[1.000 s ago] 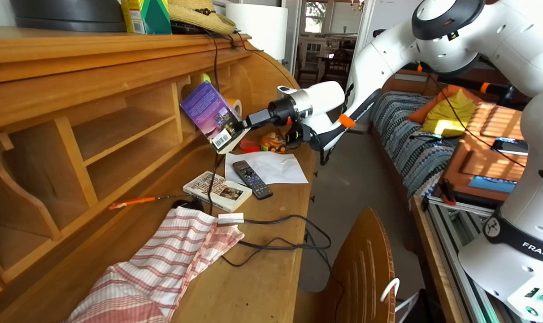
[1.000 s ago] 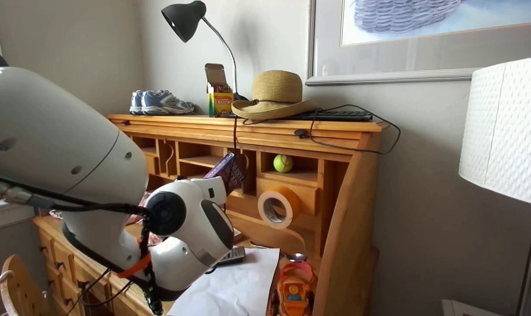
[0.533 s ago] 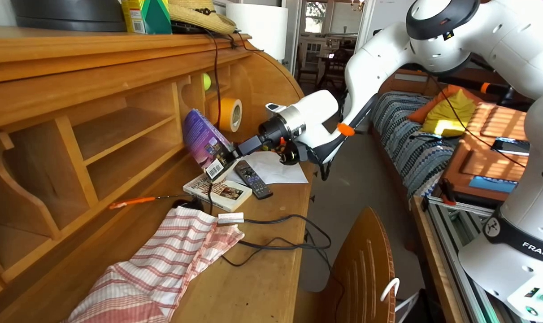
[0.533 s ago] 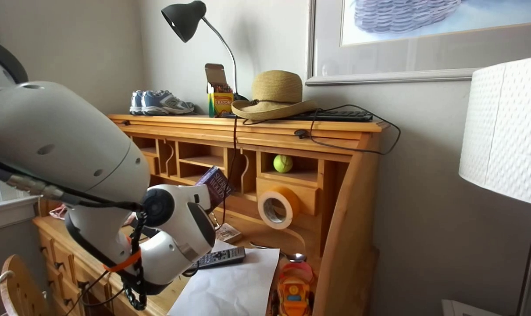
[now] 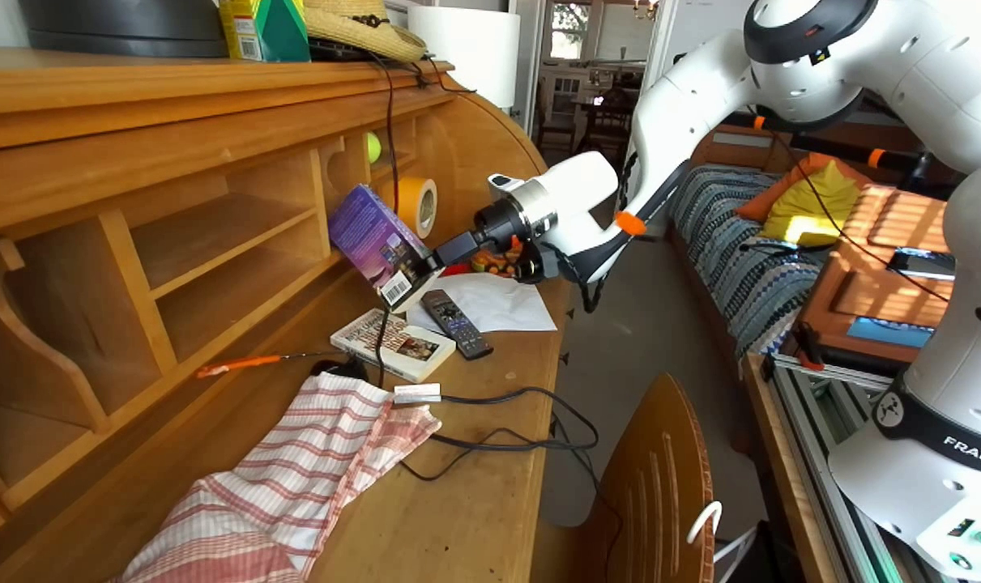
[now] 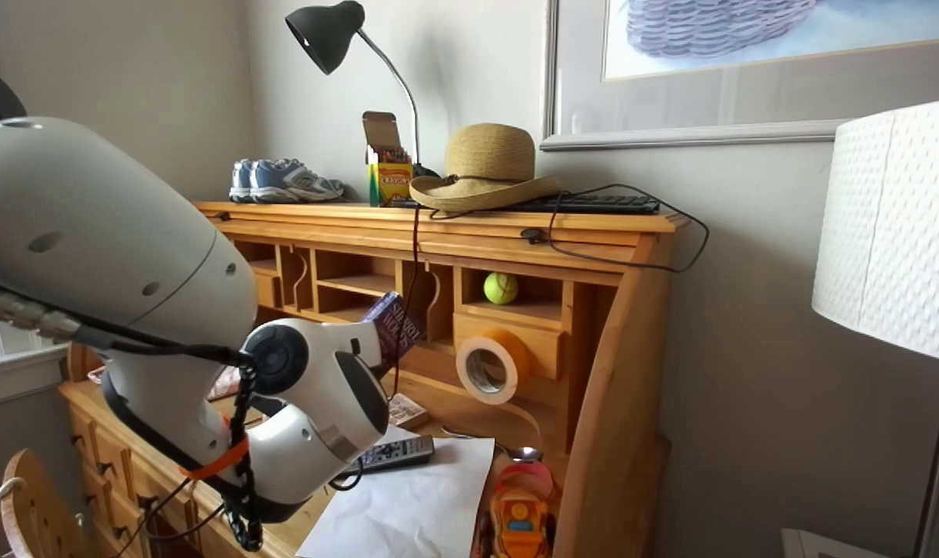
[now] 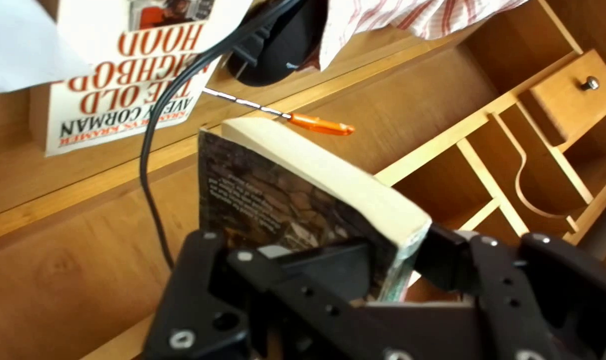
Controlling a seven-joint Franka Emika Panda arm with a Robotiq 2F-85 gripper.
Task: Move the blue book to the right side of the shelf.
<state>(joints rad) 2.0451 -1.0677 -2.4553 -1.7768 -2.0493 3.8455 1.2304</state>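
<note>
We see blue book [image 5: 373,231] between jaws, gripper [image 7: 395,260] clamped across its covers near one edge. Book tilted, in air before shelf [image 5: 215,158]. Barcoded cover purple-blue, pinker near barcode; page edges cream. Below, on desk [image 5: 490,486], we note white paperback [image 5: 415,348], black remote [image 5: 458,324].

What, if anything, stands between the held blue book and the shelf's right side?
A dark cord hangs right of the blue paperback, likely in its path; contact is unclear. Farther right, an orange tape roll juts from the shelf, and a tennis ball sits in a cubby above.
</note>
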